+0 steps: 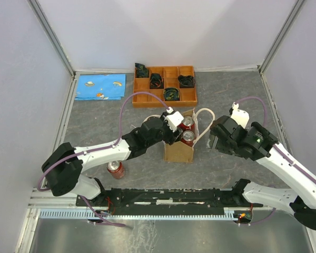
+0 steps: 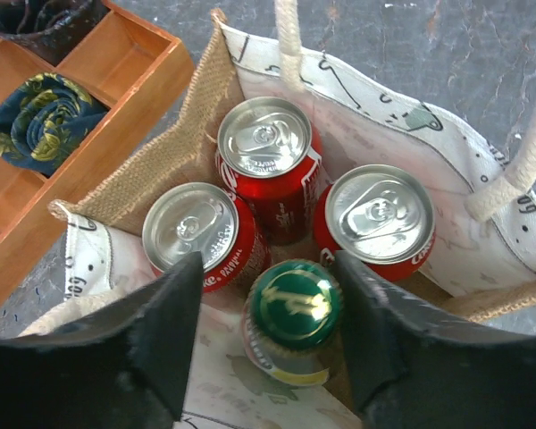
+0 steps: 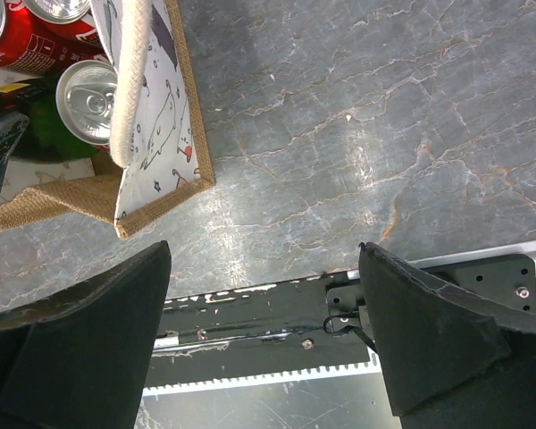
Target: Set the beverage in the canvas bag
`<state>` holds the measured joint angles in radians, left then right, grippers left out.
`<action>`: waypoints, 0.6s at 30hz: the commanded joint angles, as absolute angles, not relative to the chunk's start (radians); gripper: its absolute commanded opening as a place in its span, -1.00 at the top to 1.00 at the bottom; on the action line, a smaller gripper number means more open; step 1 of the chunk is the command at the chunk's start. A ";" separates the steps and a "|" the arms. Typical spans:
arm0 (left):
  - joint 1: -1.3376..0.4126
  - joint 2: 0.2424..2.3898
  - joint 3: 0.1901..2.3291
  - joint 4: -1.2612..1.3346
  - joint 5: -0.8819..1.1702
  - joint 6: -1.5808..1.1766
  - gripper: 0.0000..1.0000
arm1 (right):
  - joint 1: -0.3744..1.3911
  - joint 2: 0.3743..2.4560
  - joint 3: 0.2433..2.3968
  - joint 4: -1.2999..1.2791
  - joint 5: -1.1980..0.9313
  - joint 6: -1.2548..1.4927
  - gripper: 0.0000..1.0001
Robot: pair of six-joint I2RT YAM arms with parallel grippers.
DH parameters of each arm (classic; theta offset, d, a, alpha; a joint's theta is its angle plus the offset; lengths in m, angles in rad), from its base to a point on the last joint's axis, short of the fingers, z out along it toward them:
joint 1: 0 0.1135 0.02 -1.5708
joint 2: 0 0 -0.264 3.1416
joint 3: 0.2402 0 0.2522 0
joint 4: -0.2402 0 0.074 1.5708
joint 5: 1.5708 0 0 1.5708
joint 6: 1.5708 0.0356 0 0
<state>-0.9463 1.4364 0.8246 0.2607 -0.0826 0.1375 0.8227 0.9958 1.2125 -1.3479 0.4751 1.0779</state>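
Beverage bottle (image 2: 291, 308) is standing upright inside the canvas bag (image 2: 384, 125) at mid-desk, beside three red cans (image 2: 266, 156). The left gripper (image 2: 268, 273) is flanking its green cap, jaws more than half open and holding nothing. Rising straight up should avoid tipping it. The right gripper (image 3: 263, 259) is hovering right of the bag, jaws wide.
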 commanded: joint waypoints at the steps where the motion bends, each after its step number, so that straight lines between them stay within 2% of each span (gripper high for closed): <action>1: -0.945 1.406 0.879 0.311 -0.123 0.128 -0.43 | 0.822 0.974 1.207 -1.354 0.494 1.099 -0.87; 4: -0.944 1.400 0.877 0.303 -0.116 0.127 -0.54 | 0.822 0.972 1.204 -1.353 0.492 1.100 -0.87; 18: -0.944 1.356 0.932 0.262 -0.108 0.118 -0.57 | 0.822 0.992 1.202 -1.329 0.486 1.094 -0.88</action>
<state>-0.9440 1.4109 0.8700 0.2359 -0.1028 0.1371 0.8227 0.9905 1.2015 -1.3468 0.4717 1.0847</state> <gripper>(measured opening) 0.779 0.936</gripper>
